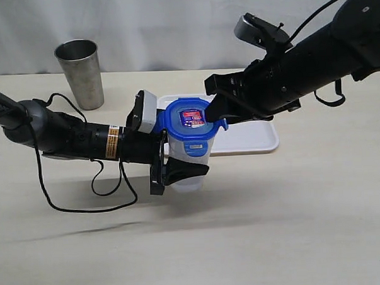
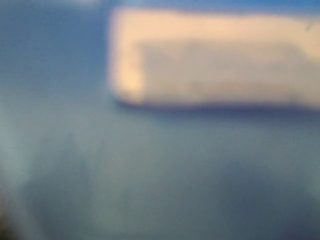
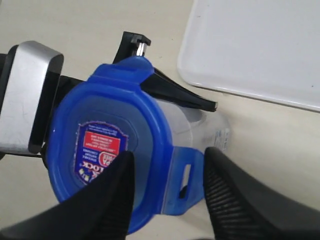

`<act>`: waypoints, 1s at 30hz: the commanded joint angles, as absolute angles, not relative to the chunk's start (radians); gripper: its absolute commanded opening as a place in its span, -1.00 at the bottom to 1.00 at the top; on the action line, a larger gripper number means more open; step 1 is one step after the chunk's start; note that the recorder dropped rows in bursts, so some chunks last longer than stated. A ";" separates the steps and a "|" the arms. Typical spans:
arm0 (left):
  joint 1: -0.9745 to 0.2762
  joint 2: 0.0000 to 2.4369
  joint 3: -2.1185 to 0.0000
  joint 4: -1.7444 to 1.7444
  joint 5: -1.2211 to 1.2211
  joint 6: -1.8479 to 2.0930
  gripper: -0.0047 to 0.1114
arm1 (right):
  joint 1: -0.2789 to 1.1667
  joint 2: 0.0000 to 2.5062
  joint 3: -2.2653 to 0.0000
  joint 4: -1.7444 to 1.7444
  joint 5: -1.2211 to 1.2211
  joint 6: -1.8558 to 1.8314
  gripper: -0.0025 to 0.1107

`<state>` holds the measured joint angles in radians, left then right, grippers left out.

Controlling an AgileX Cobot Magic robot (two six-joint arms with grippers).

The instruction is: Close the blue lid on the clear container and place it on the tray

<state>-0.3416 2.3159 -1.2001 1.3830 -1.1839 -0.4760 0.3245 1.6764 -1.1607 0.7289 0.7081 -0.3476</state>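
Here, both tools meet at the lidded container, just in front of the tray.

We see the left tool (image 1: pixel 185 156) clamped on the clear container (image 3: pixel 200 127), one black finger along each side of its wall. It holds the container upright over the counter (image 1: pixel 294 226), just beside the near edge of the white tray (image 1: pixel 253 140). The blue lid (image 1: pixel 189 120) sits on the container's mouth, red-and-white label up. The right tool (image 3: pixel 169 154) stands part open and holds nothing, with one finger over the lid's top, the other outside, and a side flap between them. A steel cup (image 1: pixel 80 71) stands well apart at the back. Our left wrist view is only a blue and pale blur, perhaps the lid seen very close.
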 commanded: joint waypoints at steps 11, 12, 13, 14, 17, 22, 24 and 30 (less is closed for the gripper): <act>-0.346 2.305 -1.200 1.375 -1.186 -0.471 -0.92 | 0.328 1.794 -1.151 0.838 0.793 -0.467 -0.21; -0.346 2.305 -1.200 1.375 -1.186 -0.471 -0.92 | 0.328 1.809 -1.151 0.858 0.795 -0.482 -0.21; -0.346 2.305 -1.200 1.375 -1.186 -0.471 -0.92 | 0.328 1.822 -1.151 0.881 0.800 -0.501 -0.21; -0.346 2.305 -1.200 1.375 -1.186 -0.471 -0.92 | 0.328 1.835 -1.151 0.906 0.802 -0.518 -0.21; -0.346 2.305 -1.200 1.375 -1.189 -0.471 -0.92 | 0.328 1.863 -1.151 0.959 0.821 -0.567 -0.21; -0.346 2.305 -1.200 1.375 -1.189 -0.471 -0.92 | 0.328 1.877 -1.151 0.974 0.854 -0.608 -0.21; -0.346 2.305 -1.200 1.375 -1.189 -0.471 -0.92 | 0.327 1.871 -1.151 0.974 0.865 -0.636 -0.21; -0.346 2.305 -1.200 1.375 -1.189 -0.474 -0.92 | 0.327 1.815 -1.151 0.914 0.843 -0.693 -0.19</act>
